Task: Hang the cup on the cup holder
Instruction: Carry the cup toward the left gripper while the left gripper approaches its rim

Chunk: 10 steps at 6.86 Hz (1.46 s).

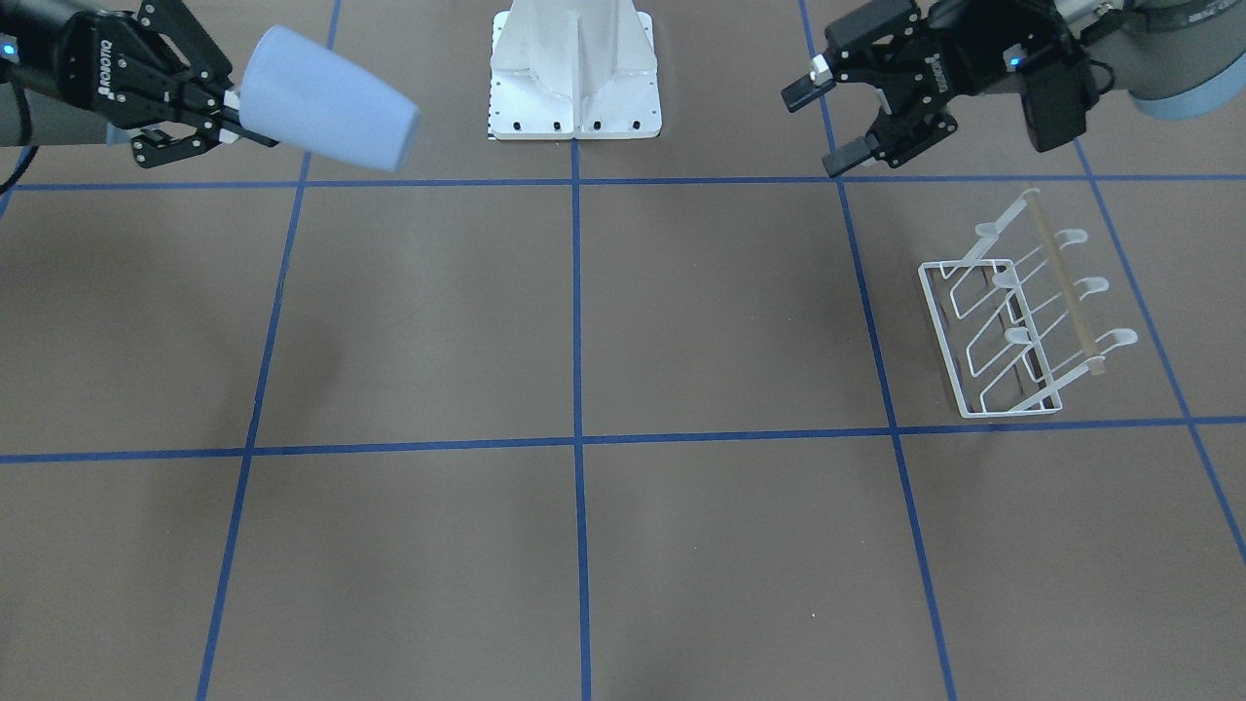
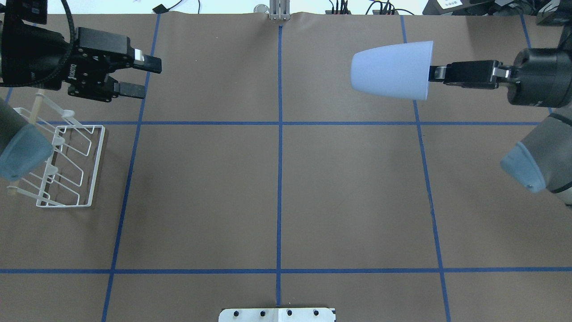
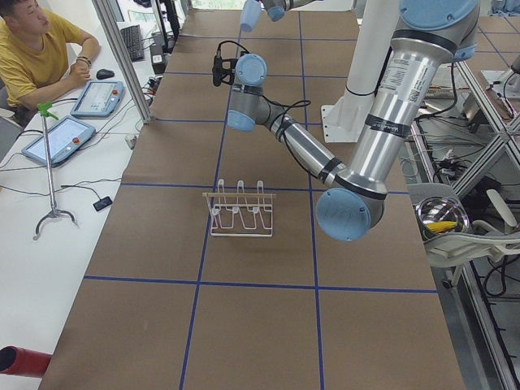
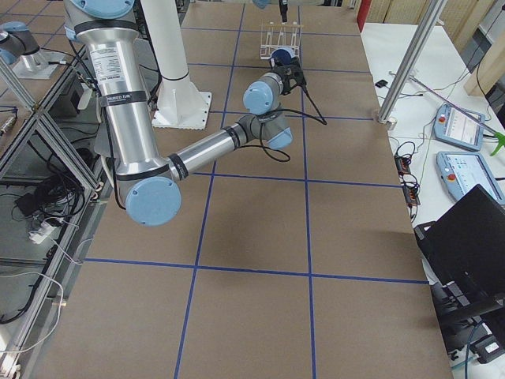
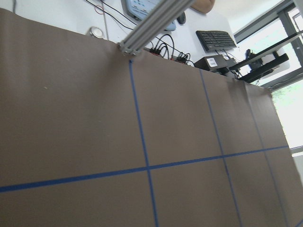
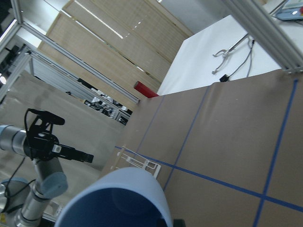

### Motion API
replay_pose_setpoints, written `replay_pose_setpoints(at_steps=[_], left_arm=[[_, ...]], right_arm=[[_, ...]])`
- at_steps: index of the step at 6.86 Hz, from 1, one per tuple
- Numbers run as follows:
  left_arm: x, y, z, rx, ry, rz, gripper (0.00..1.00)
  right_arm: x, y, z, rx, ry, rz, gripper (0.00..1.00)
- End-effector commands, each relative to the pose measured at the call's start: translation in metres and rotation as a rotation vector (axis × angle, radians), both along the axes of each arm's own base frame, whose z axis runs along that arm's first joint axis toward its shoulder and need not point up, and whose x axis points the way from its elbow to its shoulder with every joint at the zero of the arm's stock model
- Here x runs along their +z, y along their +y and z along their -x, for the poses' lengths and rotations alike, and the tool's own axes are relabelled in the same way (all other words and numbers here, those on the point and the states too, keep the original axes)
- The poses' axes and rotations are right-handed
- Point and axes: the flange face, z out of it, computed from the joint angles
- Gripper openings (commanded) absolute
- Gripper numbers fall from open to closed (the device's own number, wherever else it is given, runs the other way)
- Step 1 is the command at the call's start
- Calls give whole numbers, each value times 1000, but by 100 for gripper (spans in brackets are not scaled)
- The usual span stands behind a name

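The light blue cup point(image 2: 393, 69) is held on its side in the air over the table's far right, its closed bottom pointing toward the middle. My right gripper point(image 2: 435, 72) is shut on the cup's rim; both show in the front-facing view, cup point(image 1: 326, 97) and gripper point(image 1: 234, 117). The right wrist view shows the cup's open mouth point(image 6: 118, 201). The white wire cup holder point(image 2: 67, 165) with its tan rod stands on the table's left side, on the right in the front-facing view point(image 1: 1022, 312). My left gripper point(image 2: 145, 78) hangs open and empty just beyond the holder point(image 1: 820, 129).
The robot's white base plate point(image 1: 574, 78) sits at the table's near middle edge. Blue tape lines divide the brown table point(image 2: 277, 197). An operator point(image 3: 32, 57) sits at a side desk with tablets past the far edge.
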Motion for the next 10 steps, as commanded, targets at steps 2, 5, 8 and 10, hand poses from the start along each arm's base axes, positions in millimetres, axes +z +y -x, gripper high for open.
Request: replay_pose_setpoints(at_steps=[2, 5, 8, 10], left_arm=[[-30, 32, -29, 142, 141, 106, 97], [-40, 58, -65, 156, 272, 138, 97], [-42, 64, -59, 195, 322, 172, 97], [-42, 69, -63, 215, 328, 180, 97]], right_arm=[[-4, 58, 98, -32, -279, -3, 0], [-36, 96, 157, -26, -375, -2, 0], [-50, 125, 189, -1, -401, -15, 0], [-54, 128, 192, 6, -416, 2, 0]])
